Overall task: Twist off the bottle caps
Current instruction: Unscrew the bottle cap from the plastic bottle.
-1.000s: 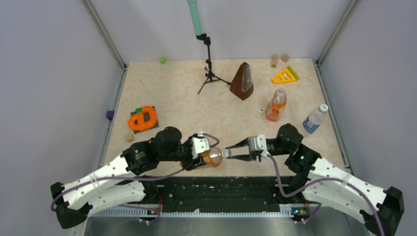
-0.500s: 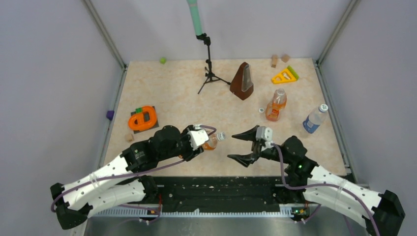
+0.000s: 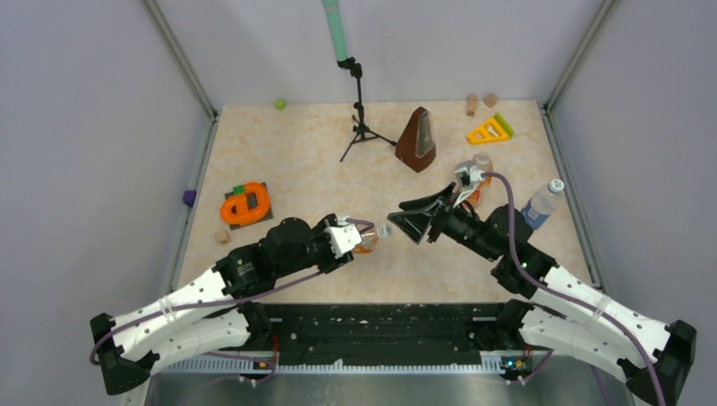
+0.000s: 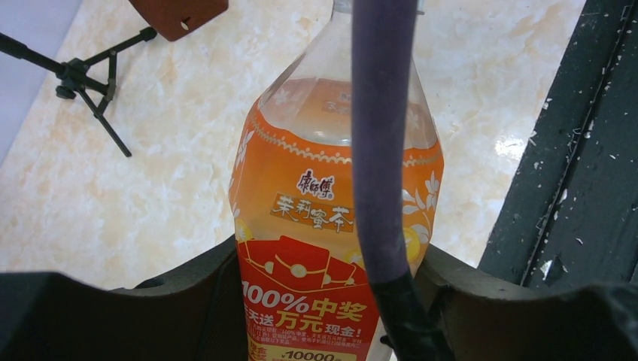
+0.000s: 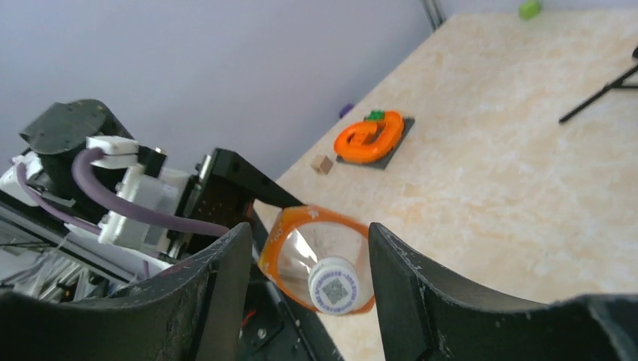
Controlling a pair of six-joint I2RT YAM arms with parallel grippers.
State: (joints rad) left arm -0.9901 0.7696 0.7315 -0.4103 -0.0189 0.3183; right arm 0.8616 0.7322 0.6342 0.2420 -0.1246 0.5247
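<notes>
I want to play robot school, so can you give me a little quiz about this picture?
1. True or false: the left tool is shut on the orange bottle.
2. Where is that bottle's white cap? A: lying on the table. B: on the bottle, pointing at the open right tool. C: on top of the metronome.
3. Fill in the blank: the clear bottle wears a ____ label.

Key: 1 true; 2 B; 3 blue.
</notes>
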